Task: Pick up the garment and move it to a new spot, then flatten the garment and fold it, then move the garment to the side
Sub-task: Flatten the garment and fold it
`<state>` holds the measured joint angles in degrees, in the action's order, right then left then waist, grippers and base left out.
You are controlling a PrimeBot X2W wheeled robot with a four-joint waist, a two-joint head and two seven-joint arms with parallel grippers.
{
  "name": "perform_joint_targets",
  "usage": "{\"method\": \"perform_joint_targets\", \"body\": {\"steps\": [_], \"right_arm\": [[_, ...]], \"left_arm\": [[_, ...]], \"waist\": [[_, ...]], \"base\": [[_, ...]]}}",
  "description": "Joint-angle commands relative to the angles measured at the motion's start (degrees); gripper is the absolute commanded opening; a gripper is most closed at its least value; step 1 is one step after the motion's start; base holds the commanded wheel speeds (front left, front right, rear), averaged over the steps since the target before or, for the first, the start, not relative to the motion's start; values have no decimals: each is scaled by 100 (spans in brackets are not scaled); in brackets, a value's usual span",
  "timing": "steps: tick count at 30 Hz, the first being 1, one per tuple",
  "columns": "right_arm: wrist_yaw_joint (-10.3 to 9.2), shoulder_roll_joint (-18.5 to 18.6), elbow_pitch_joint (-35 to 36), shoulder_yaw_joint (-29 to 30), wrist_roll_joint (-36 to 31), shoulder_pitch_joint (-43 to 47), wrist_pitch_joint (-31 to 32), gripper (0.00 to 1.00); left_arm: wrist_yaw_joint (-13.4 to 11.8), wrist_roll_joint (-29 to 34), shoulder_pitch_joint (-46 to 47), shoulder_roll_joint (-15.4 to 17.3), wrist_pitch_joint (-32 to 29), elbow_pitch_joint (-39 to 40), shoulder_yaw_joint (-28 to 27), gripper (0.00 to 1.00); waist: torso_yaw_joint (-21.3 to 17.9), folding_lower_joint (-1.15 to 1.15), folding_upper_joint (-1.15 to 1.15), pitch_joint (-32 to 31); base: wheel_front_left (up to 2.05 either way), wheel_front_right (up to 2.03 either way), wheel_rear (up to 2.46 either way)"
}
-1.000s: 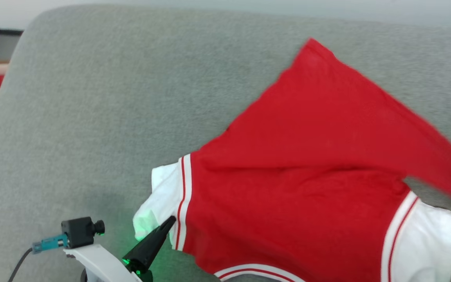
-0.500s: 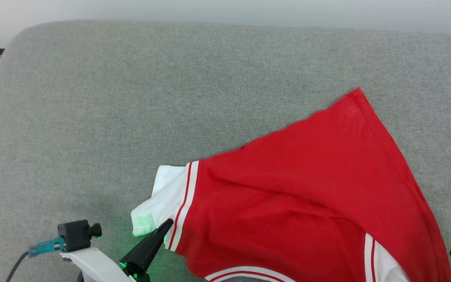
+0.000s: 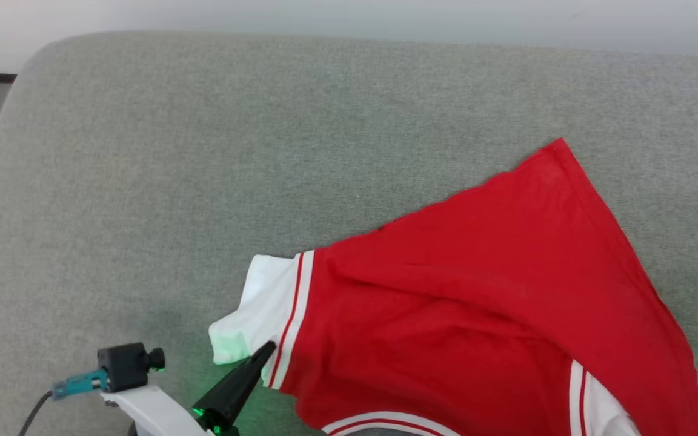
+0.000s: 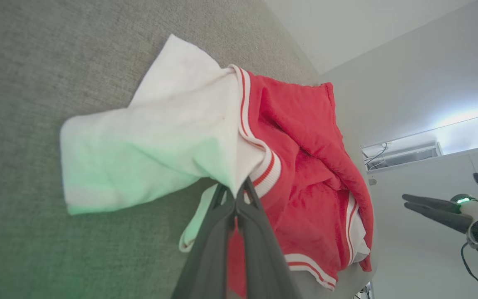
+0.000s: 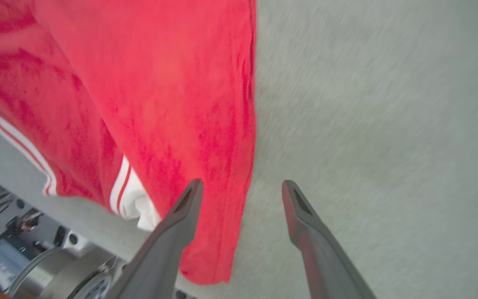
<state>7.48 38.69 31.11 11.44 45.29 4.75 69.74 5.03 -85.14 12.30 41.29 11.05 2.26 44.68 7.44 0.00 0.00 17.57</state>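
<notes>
Left hand (image 3: 268,349) pinches garment (image 3: 476,315) on grey cushion (image 3: 203,151).

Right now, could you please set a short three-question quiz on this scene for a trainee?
1. True or false: the left tool is shut on the shirt.
2. The right tool is: A) open, B) shut on the shirt, C) holding a cup.
3. Fill in: the sleeve by the left tool is mostly ____ in colour.
Key: 1 true; 2 A; 3 white.
</notes>
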Motion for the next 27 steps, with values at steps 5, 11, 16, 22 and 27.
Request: {"method": "perform_joint_targets", "body": {"steps": [5, 11, 16, 22, 27], "right_arm": [[2, 384, -176, -369, -411, -1728, -599, 100], [2, 201, -1477, -1955, -973, -3583, -1044, 100], [1, -13, -2704, -2953, -1149, -4677, -1220, 100], [1, 38, -3769, -3745, -1254, -5388, -1437, 100], [1, 126, -4226, -4179, -1066, -5523, -1559, 100]], "left_arm": [[69, 138, 193, -164, -65, -1, 59, 0], [134, 188, 442, -309, -115, -105, 72, 0], [192, 239, 635, -447, -136, -182, 97, 0], [232, 269, 796, -598, -153, -325, 164, 0], [235, 251, 858, -651, -111, -422, 185, 0]], "waist": [[198, 0, 0, 238], [428, 0, 0, 552], [612, 0, 0, 841], [771, 0, 0, 1060], [818, 0, 0, 1127]], "base": [[0, 0, 0], [0, 0, 0], [0, 0, 0], [0, 0, 0], [0, 0, 0]]}}
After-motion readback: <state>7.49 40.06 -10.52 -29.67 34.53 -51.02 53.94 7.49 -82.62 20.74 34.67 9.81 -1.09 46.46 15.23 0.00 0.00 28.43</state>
